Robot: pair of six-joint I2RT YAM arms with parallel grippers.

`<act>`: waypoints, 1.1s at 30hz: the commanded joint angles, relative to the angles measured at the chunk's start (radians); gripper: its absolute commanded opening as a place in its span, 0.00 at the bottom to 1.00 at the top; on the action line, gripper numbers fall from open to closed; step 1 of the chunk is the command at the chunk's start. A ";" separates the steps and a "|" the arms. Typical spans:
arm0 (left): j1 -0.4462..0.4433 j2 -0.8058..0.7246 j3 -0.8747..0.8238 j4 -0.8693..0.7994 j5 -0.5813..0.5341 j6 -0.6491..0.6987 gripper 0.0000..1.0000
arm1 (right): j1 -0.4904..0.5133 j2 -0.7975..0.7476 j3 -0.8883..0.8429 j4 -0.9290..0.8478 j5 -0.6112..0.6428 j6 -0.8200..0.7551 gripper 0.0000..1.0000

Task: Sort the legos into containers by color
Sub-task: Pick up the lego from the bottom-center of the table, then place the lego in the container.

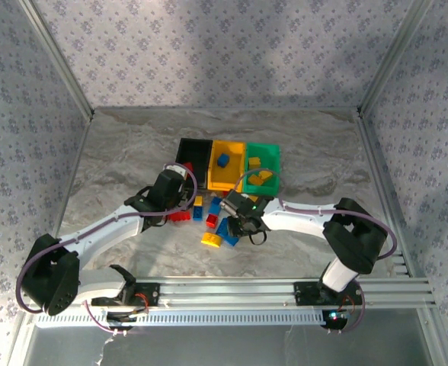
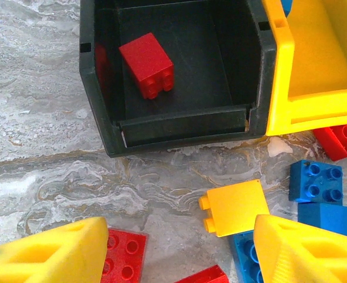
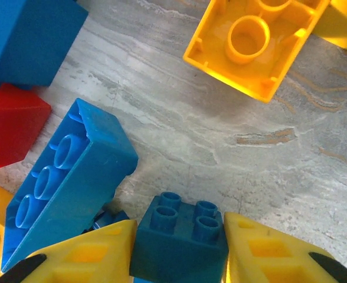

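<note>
**Red in the black bin, a blue brick in the pinch**

Red seems to belong to the leftmost container. One red brick (image 2: 147,63) lies alone on the floor of the black bin (image 2: 179,127), high in the left wrist view. Below it the left gripper (image 2: 180,233) hangs spread wide and empty over the marbled table (image 2: 38,118). A flat red piece (image 2: 123,262) sits just inside its reach, a likely next pick. Mid-frame in the top view, the yellow-orange bin (image 1: 225,185) holds a blue piece (image 1: 222,160) and the green bin (image 1: 264,146) holds yellow pieces (image 1: 260,177), so each colour has its home. Right of centre, the right gripper (image 3: 178,227) is clamped on a small dark blue brick (image 3: 179,250), low among the pile. I'd guess that one is bound for the yellow-orange bin.
</note>
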 commanded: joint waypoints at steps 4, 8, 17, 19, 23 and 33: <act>0.013 -0.013 -0.015 0.015 -0.020 -0.006 0.66 | -0.052 -0.055 0.107 -0.072 0.051 -0.074 0.37; 0.013 -0.006 -0.016 0.019 -0.024 -0.006 0.66 | -0.147 -0.008 0.233 -0.049 0.028 -0.162 0.38; 0.027 -0.007 -0.028 0.027 -0.048 -0.007 0.66 | -0.291 0.247 0.598 -0.080 -0.008 -0.274 0.48; 0.028 -0.011 -0.031 0.027 -0.046 -0.007 0.66 | -0.294 0.266 0.633 -0.096 0.001 -0.282 0.52; 0.028 -0.019 -0.033 0.030 -0.040 -0.008 0.66 | -0.291 0.229 0.583 -0.071 -0.016 -0.274 0.53; 0.027 -0.040 -0.056 0.096 0.129 0.036 0.66 | -0.306 -0.098 0.141 0.037 0.053 -0.231 0.54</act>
